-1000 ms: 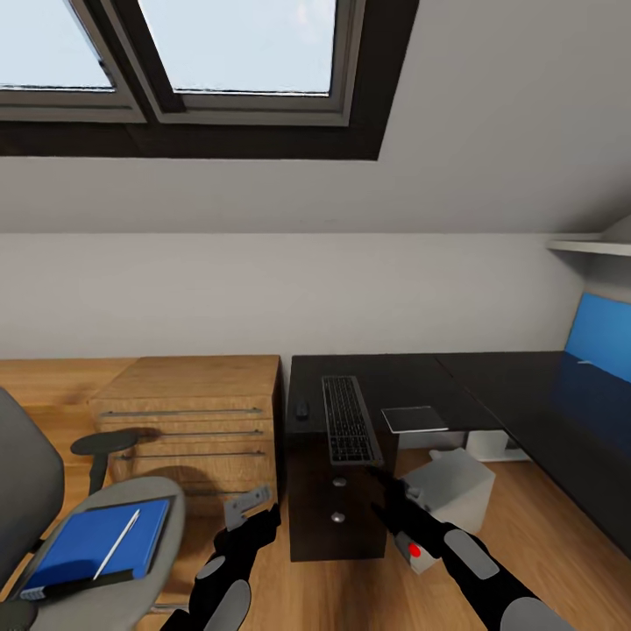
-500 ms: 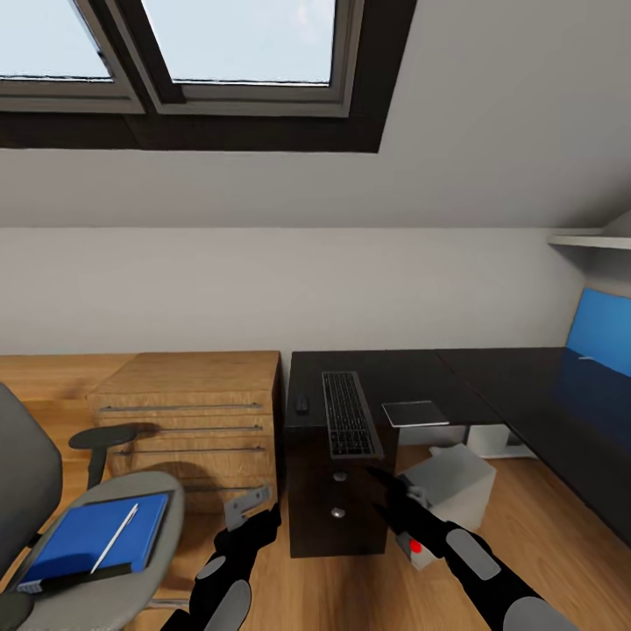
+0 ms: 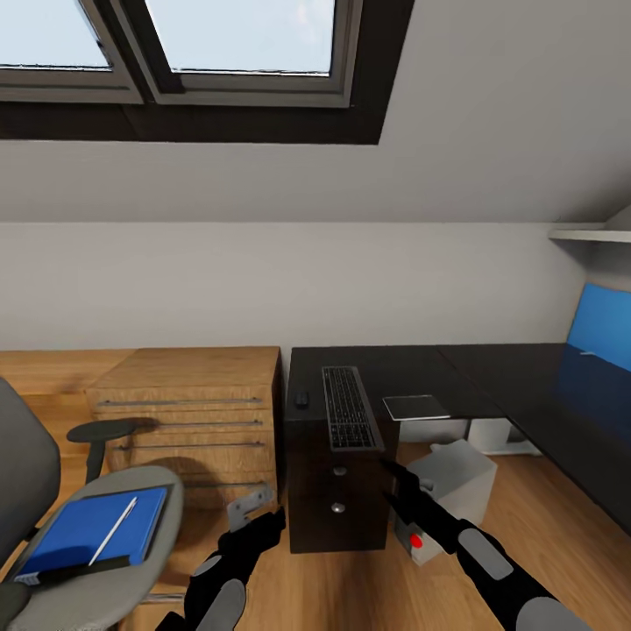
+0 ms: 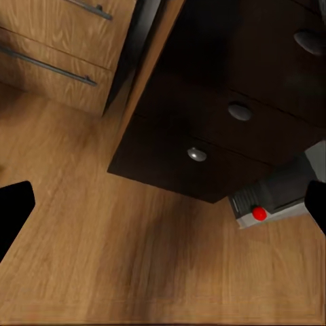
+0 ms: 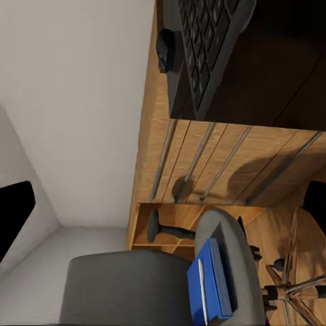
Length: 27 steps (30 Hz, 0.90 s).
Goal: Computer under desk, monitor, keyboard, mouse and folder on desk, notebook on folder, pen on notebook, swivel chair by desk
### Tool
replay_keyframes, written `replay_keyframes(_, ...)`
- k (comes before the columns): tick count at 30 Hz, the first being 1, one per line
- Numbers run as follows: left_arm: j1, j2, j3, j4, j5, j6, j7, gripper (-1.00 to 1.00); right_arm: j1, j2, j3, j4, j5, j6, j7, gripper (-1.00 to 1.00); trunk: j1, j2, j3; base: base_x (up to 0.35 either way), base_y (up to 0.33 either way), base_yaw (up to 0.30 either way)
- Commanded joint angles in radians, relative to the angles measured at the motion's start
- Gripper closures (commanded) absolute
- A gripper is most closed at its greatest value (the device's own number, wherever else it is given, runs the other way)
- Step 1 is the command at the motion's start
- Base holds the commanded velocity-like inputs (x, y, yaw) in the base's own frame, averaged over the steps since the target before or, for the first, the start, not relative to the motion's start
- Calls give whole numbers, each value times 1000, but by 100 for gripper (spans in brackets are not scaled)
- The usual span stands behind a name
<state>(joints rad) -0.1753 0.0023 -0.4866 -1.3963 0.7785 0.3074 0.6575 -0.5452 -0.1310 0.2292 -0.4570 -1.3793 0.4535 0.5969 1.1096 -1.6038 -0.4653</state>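
Observation:
On the black desk [image 3: 403,368] the keyboard [image 3: 349,407] lies with the mouse [image 3: 302,400] to its left and the grey notebook [image 3: 415,407] to its right. A flat blue-faced panel [image 3: 603,329], probably the monitor, stands at the far right. The grey computer [image 3: 451,486] sits on the floor by the drawer block. The blue folder [image 3: 88,526] lies on the swivel chair [image 3: 140,570] with the white pen [image 3: 114,530] on top. Both grippers hang low before the desk, open and empty: the left gripper [image 3: 261,519] and the right gripper [image 3: 393,486].
A wooden cabinet [image 3: 193,412] with bar handles stands between the chair and the desk. The desk's drawers carry round knobs [image 4: 197,155]. A sloped wall with a roof window [image 3: 237,44] rises behind. A shelf [image 3: 587,235] hangs at the right. Wooden floor [image 4: 136,272] lies below the grippers.
The whole picture has shifted slightly, so the camera moved. The arms keep nearly the same pose, and nothing has been taken hold of or let go.

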Motion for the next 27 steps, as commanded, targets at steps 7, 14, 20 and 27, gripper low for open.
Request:
replay_keyframes(7,49,116,-95,-213,63,15,14,-100,-1,-1,7,0,-5,2,56,-100,27,-50,-23,0,0,0)
replay_keyframes(14,54,121,-108,-222,62,13,39,-100,-1,-1,8,0,-4,2,58,-100,54,-99,-45,0,0,0)
replay_keyframes(20,55,120,-107,-222,61,13,75,-100,-1,-1,9,-1,-4,1,66,-100,77,-141,-64,0,0,0)
replay_keyframes(27,55,120,-108,-222,61,13,81,-100,-1,0,9,-2,-3,-6,98,-100,104,-190,-86,0,0,0)
